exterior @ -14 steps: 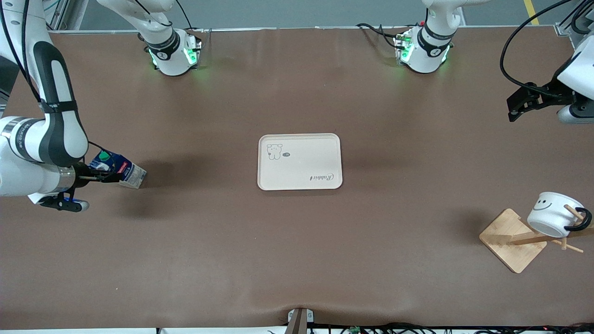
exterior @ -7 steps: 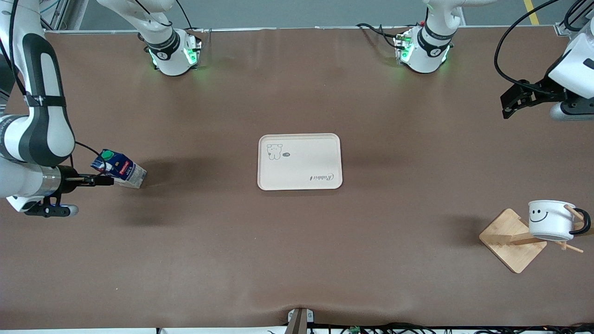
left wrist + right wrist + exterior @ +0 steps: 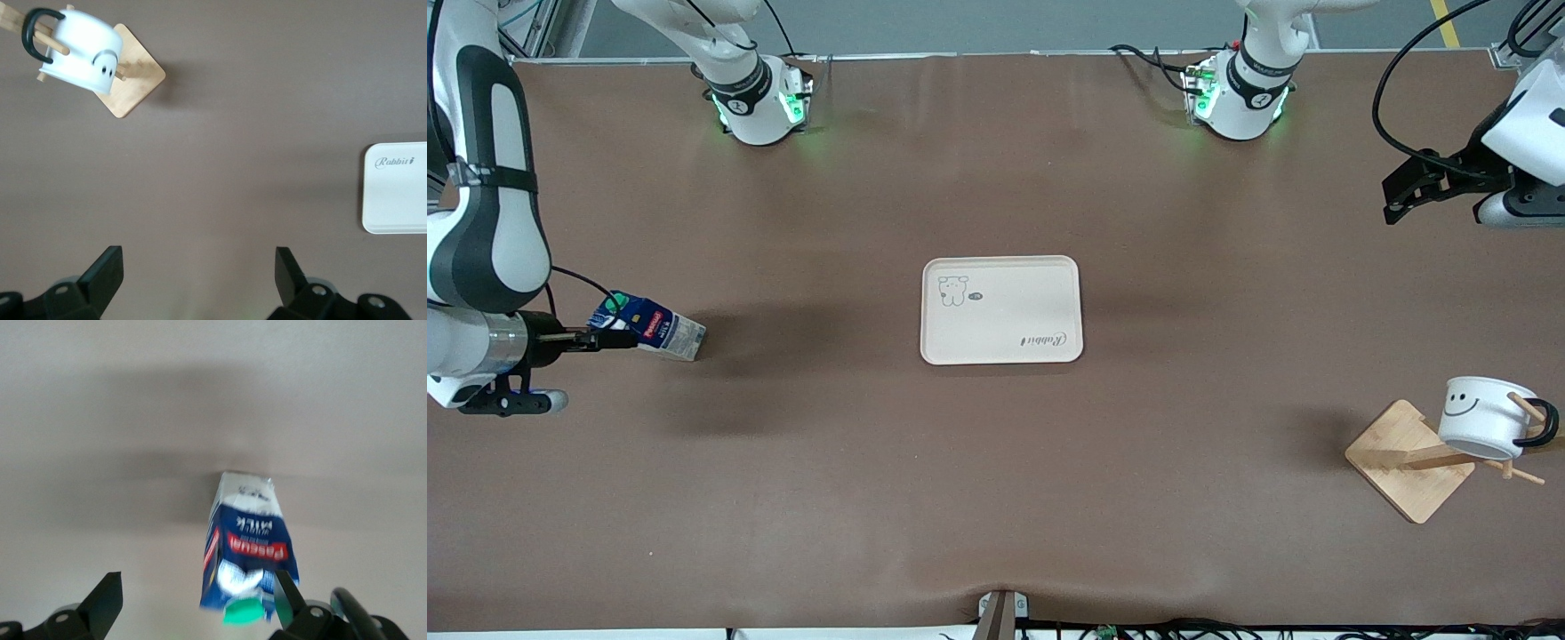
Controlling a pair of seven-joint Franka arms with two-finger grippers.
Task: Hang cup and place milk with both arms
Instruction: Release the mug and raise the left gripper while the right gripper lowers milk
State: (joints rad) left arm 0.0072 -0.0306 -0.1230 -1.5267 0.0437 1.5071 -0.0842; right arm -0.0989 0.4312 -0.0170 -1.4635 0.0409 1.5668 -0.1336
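White smiley cup [image 3: 1483, 417] hung on wooden rack [image 3: 1409, 460]; blue milk carton [image 3: 654, 326] outside cream tray [image 3: 1001, 309]; left gripper [image 3: 1403, 188], right gripper [image 3: 609, 340] both released, empty.

Mid-frame only the tray [image 3: 1001, 311] bars my way — bare table [image 3: 996, 489] all round. The rack [image 3: 1409, 460] and cup [image 3: 1480, 420] fill the lower corner at my left arm's end; the milk [image 3: 649, 327] sits mid-height at my right arm's end.

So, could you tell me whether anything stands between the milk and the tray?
Nothing visible does. The milk stands on the table toward the right arm's end, with the open right claw at it, and only bare brown table lies between it and the tray.
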